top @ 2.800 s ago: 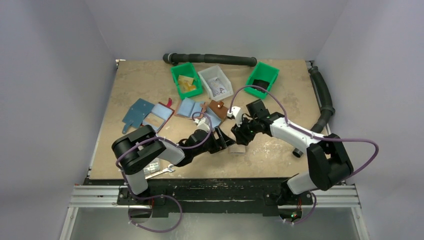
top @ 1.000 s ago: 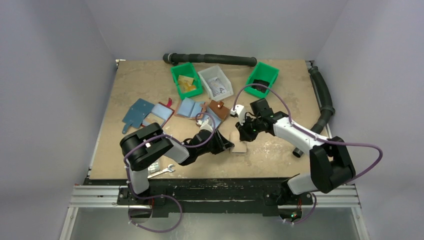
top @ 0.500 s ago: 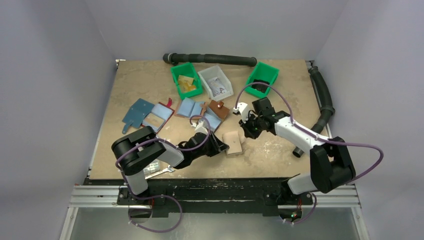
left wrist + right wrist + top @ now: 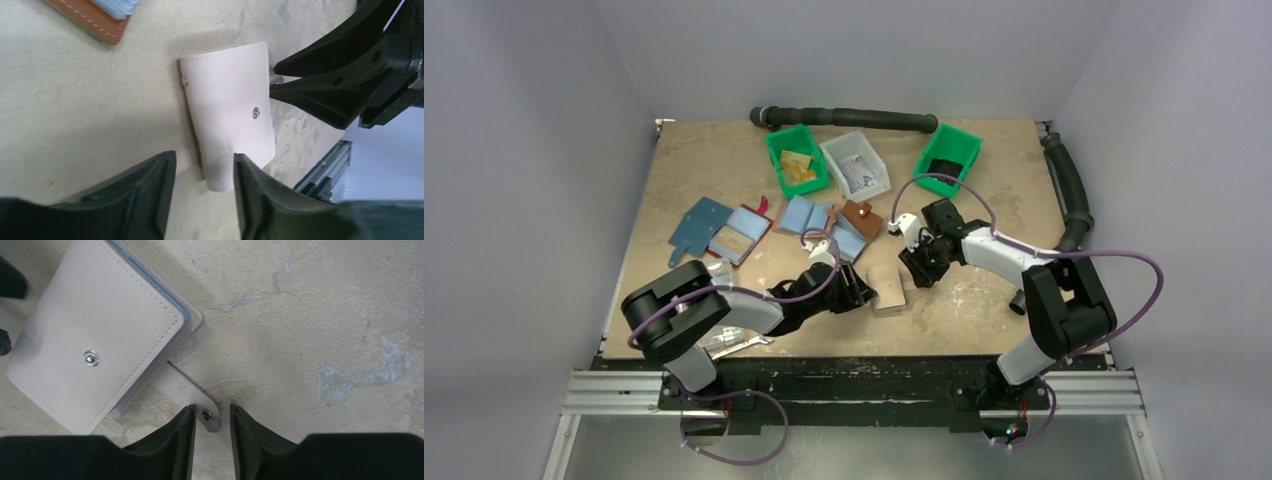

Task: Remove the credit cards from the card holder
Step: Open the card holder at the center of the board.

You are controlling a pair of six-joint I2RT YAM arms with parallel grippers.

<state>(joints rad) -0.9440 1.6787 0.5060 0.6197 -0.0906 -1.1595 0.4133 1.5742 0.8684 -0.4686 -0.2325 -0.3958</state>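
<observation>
Lying flat on the tabletop (image 4: pixel 724 170) between both claws, the holder (image 4: pixel 887 287) sits at centre, a little right of the midline.

Left claw (image 4: pixel 202 161): jaws apart, clamped on nothing. The holder's near end pokes just into the gap, against the right-hand finger (image 4: pixel 250 190). Its long axis runs front to back, across the line between the two arms.

Right claw (image 4: pixel 212 412): jaws apart. The loose strap (image 4: pixel 192 390) lies between the tips without being pinched. The holder body (image 4: pixel 100 335) lies beside and ahead of this claw, at an angle to it.

Judgement: both claws are at the holder. The left is at its near end to pin it. The right is placed for the strap, not the mouth.

Condition of holder: cream stitched leather, closed, strap undone, one snap stud (image 4: pixel 91 358) on the upper face. A blue-grey edge shows along one side; card or lining, I cannot tell. No cards are seen outside it, so extraction is judged not yet done.

Beyond: brown wallets (image 4: pixel 839 220) with blue lining, then bins (image 4: pixel 796 160) at the far edge.
</observation>
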